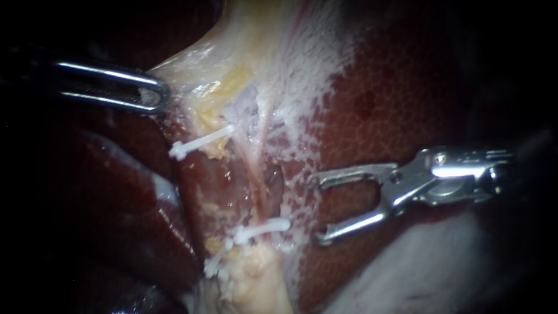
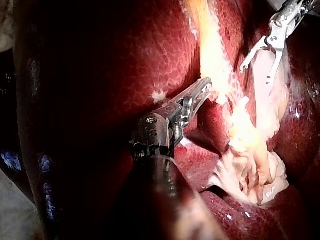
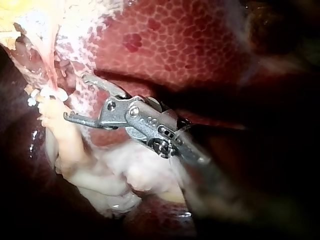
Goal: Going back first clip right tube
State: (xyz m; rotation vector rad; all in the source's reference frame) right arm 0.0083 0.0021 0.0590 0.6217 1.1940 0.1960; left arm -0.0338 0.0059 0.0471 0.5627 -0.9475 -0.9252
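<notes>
One thin pink tube runs down a cleared window in pale tissue; the one to its left is already cut. A white clip (image 1: 200,142) sits across the cut one's upper stump, and two more white clips (image 1: 261,229) lie lower down. My right instrument (image 1: 317,208) stands to the right of the tube, jaws wide open with nothing between them, apart from the lower clips. In its own wrist view the right instrument (image 3: 75,97) is just short of a white clip (image 3: 50,93). My left instrument (image 1: 156,96) is shut on the pale yellowish tissue (image 1: 232,52) at upper left, holding it taut.
Dark red mottled liver (image 1: 395,99) fills the right side behind my right instrument. A smooth dark lobe (image 1: 116,192) lies at lower left. Whitish fatty tissue (image 1: 256,279) hangs below the lower clips.
</notes>
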